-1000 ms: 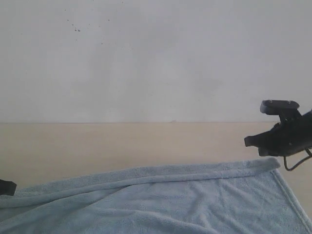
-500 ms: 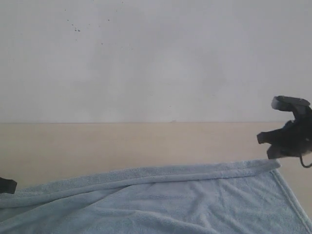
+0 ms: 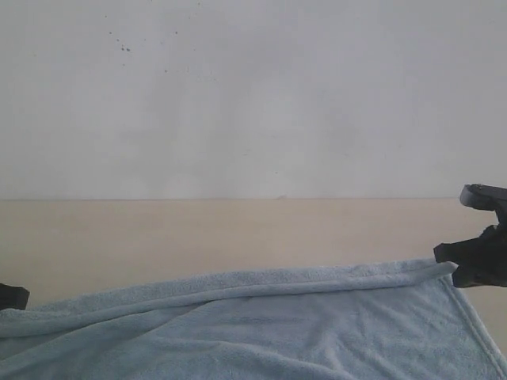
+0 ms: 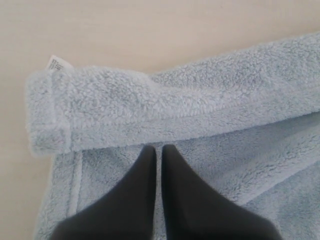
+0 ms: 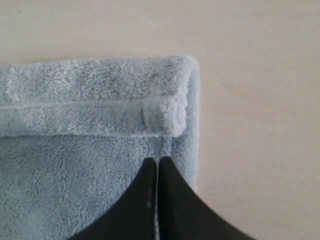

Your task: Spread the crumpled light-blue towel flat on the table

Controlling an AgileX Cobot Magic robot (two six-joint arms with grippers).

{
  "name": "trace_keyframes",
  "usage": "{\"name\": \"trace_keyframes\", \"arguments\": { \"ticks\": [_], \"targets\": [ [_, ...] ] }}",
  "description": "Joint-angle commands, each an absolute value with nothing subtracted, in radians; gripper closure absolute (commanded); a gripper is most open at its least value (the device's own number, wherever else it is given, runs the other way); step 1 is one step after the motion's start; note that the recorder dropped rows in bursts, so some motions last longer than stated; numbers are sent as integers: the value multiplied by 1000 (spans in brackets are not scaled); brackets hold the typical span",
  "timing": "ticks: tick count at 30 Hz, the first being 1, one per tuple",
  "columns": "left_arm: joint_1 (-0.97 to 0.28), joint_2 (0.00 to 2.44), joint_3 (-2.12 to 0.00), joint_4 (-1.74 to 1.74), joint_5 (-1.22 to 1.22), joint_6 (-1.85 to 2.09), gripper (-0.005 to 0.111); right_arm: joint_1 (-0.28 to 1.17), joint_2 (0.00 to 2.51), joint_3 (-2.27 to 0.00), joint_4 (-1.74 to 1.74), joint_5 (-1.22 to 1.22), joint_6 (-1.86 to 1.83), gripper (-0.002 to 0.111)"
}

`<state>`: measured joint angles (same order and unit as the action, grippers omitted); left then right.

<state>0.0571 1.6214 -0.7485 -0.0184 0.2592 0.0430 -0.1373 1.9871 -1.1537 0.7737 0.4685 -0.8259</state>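
Observation:
The light-blue towel (image 3: 277, 324) lies spread across the near part of the beige table (image 3: 198, 229), with its far edge rolled over into a long fold. My right gripper (image 3: 440, 253) sits at the towel's far right corner. In the right wrist view its fingers (image 5: 158, 161) are shut, over the cloth just short of the folded hem corner (image 5: 167, 112). My left gripper (image 3: 11, 296) barely shows at the left edge. In the left wrist view it (image 4: 159, 149) is shut above the towel (image 4: 150, 105), beside the folded corner with a white label (image 4: 56, 64).
A white wall (image 3: 253, 95) with a few dark specks rises behind the table. Bare tabletop (image 5: 250, 125) lies beyond the towel's right edge and beyond its far fold (image 4: 150, 30).
My right gripper has moved right and down, from above the table to the towel's far right corner. The towel and the left gripper have hardly shifted.

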Motion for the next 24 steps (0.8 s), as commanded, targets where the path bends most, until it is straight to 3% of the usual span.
{"name": "trace_keyframes", "arguments": {
  "ticks": [1,17,24],
  "targets": [
    [58,1614,-750,-30,255,46,102,-139,2031,-1156,779,439,-841,107],
    [58,1614,-750,-30,254,46,102,-38,2135,-1301,855,441,-900,107],
    [58,1614,-750,-30,254,46,102,42,2167,-1465,857,442,-859,107]
  ]
}}
